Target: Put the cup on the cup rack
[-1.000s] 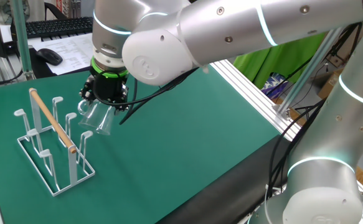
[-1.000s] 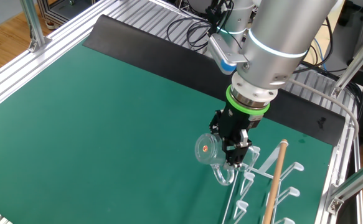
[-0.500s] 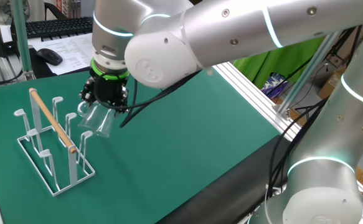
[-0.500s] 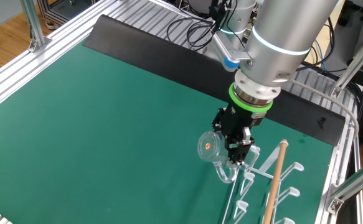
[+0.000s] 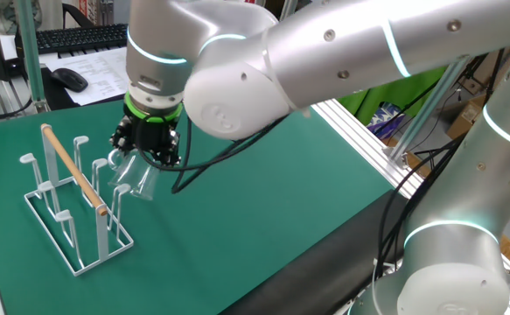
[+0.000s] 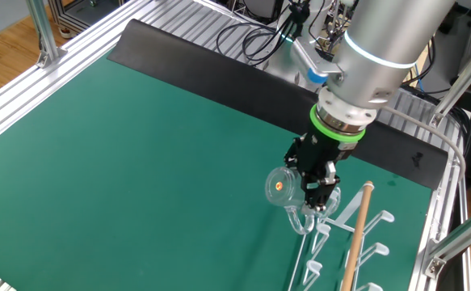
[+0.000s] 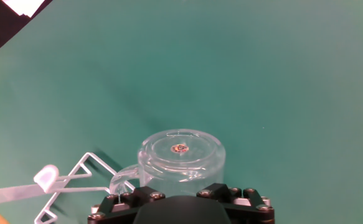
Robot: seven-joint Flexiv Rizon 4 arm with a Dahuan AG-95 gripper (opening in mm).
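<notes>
The cup (image 5: 134,171) is a clear glass mug with a handle, held tilted above the green mat with its mouth down toward the rack. My gripper (image 5: 146,145) is shut on it. In the other fixed view the cup (image 6: 287,192) hangs under the gripper (image 6: 317,173), its thick base facing the camera, right beside the near pegs of the cup rack (image 6: 359,234). The white wire rack with a wooden rod handle (image 5: 73,171) stands left of the cup. In the hand view the cup (image 7: 181,155) fills the lower centre and a rack peg (image 7: 47,177) shows at lower left.
A keyboard (image 5: 80,37), a mouse (image 5: 68,79) and papers lie behind the mat at the back left. Aluminium rails (image 6: 25,97) frame the table. Cables (image 6: 255,36) and a black strip (image 6: 219,69) lie along the far edge.
The gripper has carried the cup a little closer to the rack's pegs. The rack has not moved.
</notes>
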